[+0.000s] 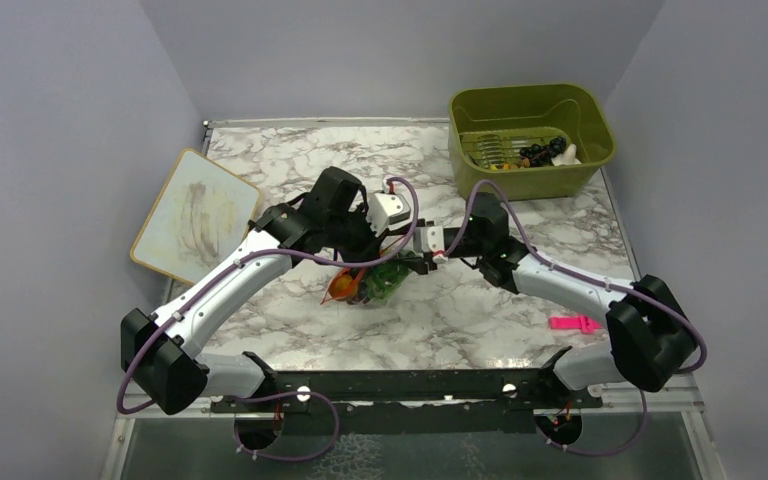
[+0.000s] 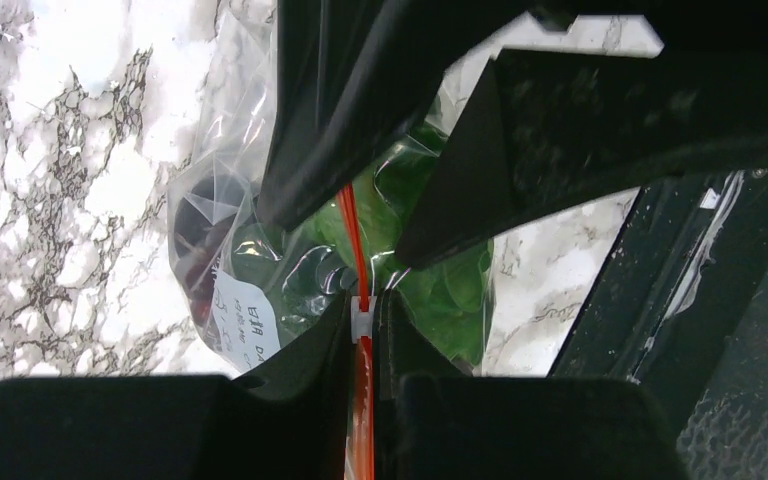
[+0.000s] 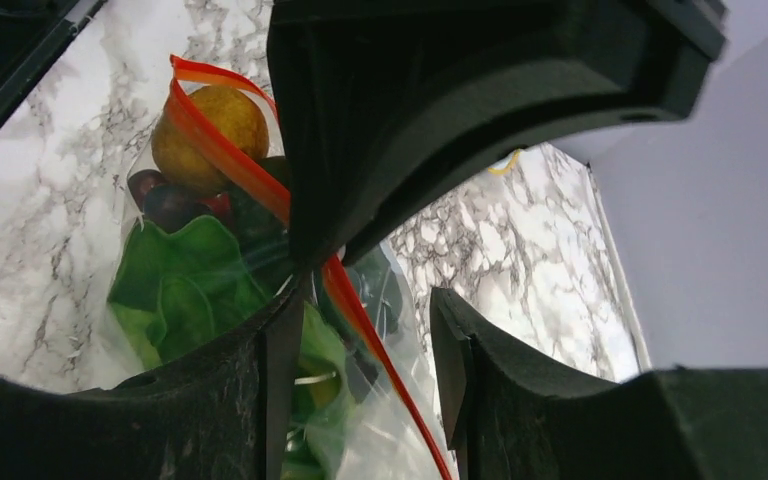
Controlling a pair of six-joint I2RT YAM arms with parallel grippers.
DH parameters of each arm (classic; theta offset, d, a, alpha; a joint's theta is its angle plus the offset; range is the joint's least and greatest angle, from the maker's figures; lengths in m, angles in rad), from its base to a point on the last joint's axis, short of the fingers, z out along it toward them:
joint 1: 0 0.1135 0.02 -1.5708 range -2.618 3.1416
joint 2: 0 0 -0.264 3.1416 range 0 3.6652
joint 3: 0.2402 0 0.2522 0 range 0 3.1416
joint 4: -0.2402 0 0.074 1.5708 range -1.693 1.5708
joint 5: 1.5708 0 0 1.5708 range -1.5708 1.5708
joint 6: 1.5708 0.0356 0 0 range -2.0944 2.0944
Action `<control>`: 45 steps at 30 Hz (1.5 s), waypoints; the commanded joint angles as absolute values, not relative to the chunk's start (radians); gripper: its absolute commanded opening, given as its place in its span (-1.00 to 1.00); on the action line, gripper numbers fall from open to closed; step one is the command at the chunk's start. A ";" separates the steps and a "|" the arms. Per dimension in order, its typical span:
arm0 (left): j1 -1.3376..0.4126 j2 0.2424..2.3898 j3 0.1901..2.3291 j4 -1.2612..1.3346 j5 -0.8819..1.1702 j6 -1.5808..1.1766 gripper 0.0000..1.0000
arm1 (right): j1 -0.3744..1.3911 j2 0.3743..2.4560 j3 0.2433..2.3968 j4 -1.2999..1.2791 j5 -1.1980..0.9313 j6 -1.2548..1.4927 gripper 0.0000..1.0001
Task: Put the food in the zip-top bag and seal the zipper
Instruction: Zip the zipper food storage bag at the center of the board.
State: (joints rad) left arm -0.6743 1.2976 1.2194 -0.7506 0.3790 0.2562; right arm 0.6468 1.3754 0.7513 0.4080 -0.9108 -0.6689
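Clear zip-top bag full of food, orange-red zipper

Robot lab cell: plain grey walls, marble-print table, arms bolted to black rail.

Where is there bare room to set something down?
Bare marble lies between the zip-top bag and the base rail, and along the far edge between the white board and the green bin. Crowded: centre, where left gripper and right gripper meet at the bag.
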 commanded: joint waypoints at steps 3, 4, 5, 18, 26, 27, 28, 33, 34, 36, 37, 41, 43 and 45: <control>-0.675 1.280 1.227 -0.719 0.413 0.282 -1.00 | 0.720 1.446 0.800 0.363 -0.814 -0.805 -0.15; -0.675 1.277 1.225 -0.719 0.413 0.283 -1.00 | 0.728 1.451 0.798 0.367 -0.798 -0.813 -0.22; -0.675 1.275 1.223 -0.718 0.411 0.285 -1.00 | 0.731 1.453 0.794 0.373 -0.788 -0.816 -0.38; -0.675 1.181 1.142 -0.725 0.312 0.282 -1.00 | 0.714 1.408 0.586 0.786 -0.483 -0.637 -0.99; -0.675 1.129 1.133 -0.768 0.260 0.272 -1.00 | 0.675 1.425 0.583 0.806 -0.390 -0.536 -0.99; -0.676 1.124 1.133 -0.775 0.250 0.273 -1.00 | 0.667 1.423 0.586 0.795 -0.390 -0.525 -0.99; -0.675 1.120 1.133 -0.780 0.242 0.272 -1.00 | 0.659 1.424 0.588 0.790 -0.389 -0.515 -0.99; -0.675 1.091 1.131 -0.787 0.225 0.269 -1.00 | 0.619 1.400 0.583 0.758 -0.374 -0.484 -0.99; -0.675 1.086 1.130 -0.788 0.219 0.267 -1.00 | 0.614 1.394 0.582 0.749 -0.376 -0.483 -0.99; -0.675 1.077 1.129 -0.793 0.208 0.263 -1.00 | 0.599 1.384 0.578 0.738 -0.377 -0.478 -0.99; -0.675 1.072 1.129 -0.794 0.203 0.261 -1.00 | 0.588 1.382 0.577 0.730 -0.379 -0.478 -0.99; -0.676 1.058 1.123 -0.808 0.195 0.251 -1.00 | 0.553 1.378 0.555 0.731 -0.385 -0.470 -0.99; -0.675 1.048 1.119 -0.818 0.192 0.245 -1.00 | 0.544 1.380 0.547 0.726 -0.386 -0.474 -0.99; -0.675 1.035 1.112 -0.823 0.189 0.238 -1.00 | 0.537 1.382 0.540 0.727 -0.394 -0.473 -0.99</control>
State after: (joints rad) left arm -0.6785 1.1110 1.1271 -0.6655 0.2386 0.2668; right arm 0.6209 1.3842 0.5716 0.7757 -0.5655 -0.4618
